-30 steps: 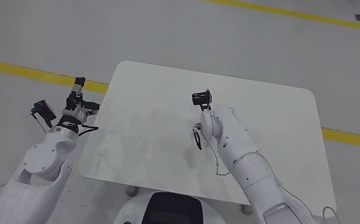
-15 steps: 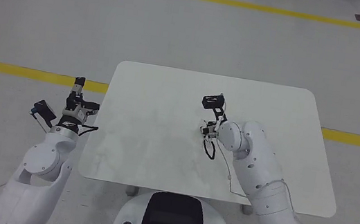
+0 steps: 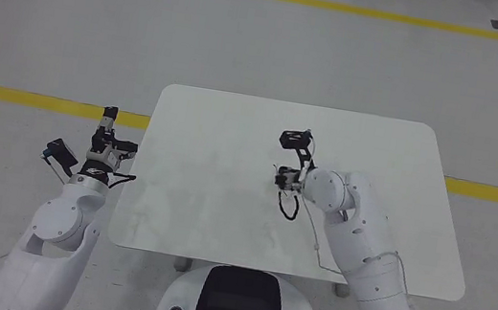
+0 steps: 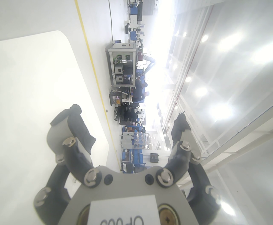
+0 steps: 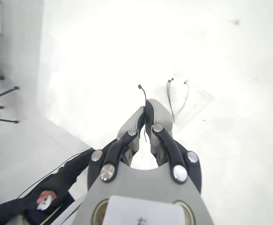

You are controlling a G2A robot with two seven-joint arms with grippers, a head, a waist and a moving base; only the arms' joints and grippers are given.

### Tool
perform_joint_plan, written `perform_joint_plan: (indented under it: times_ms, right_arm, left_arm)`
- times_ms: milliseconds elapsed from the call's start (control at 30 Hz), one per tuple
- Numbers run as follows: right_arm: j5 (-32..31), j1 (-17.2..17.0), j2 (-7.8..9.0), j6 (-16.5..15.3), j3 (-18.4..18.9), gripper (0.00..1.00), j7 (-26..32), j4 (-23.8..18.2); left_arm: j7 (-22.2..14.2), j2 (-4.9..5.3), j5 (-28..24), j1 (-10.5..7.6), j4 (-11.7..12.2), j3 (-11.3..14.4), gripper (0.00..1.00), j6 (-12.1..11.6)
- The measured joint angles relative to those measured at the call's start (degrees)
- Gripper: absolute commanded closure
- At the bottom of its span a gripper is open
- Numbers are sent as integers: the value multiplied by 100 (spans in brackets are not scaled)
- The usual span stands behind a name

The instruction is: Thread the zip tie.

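Note:
In the right wrist view my right gripper (image 5: 145, 107) is shut on a thin black zip tie (image 5: 143, 92). Its small square head sticks out past the fingertips and its tail hangs back between the fingers. From above, the right gripper (image 3: 283, 179) is over the middle of the white table (image 3: 376, 145). My left gripper (image 3: 107, 131) is beside the table's left edge. In the left wrist view the left gripper (image 4: 128, 115) is open with nothing between its fingers.
A clear flat sheet (image 5: 198, 95) lies on the table just beyond the right gripper, with three pale zip ties (image 5: 169, 93) on it. A black cable (image 3: 291, 207) loops under the right wrist. The table's rounded corner (image 4: 64, 38) is next to the left gripper.
The right arm has swung its wrist to the right and slightly toward the table's front, keeping the zip tie in its grip. The left arm has not moved.

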Motion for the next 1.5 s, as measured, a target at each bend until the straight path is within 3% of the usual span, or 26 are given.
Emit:
perform_joint_plan:
  times_ms: [300,500,633,867,900,1067,1167,1333,1500]
  right_arm:
    - [1363,406,-40,185,39,100,457,315]
    - [2795,472,-41,-78,265,100,633,625]
    - [2530,472,-41,-62,257,100,628,618]
    - [2621,418,-41,-74,263,100,527,588]
    - [2692,393,-39,-23,276,100,439,568]
    - [3463,418,-88,984,449,100,-262,478]
    - [3681,544,-127,1547,340,100,-545,534]
    - [3966,820,-212,1619,209,100,-923,1073]
    - [4093,877,-243,1618,165,100,-1039,1138]
  left_arm:
    - [0,0,0,0,0,0,0,0]
    - [0,0,0,0,0,0,0,0]
    - [0,0,0,0,0,0,0,0]
    - [0,0,0,0,0,0,0,0]
    - [0,0,0,0,0,0,0,0]
    - [0,0,0,0,0,0,0,0]
    - [0,0,0,0,0,0,0,0]
    - [0,0,0,0,0,0,0,0]
    - [0,0,0,0,0,0,0,0]
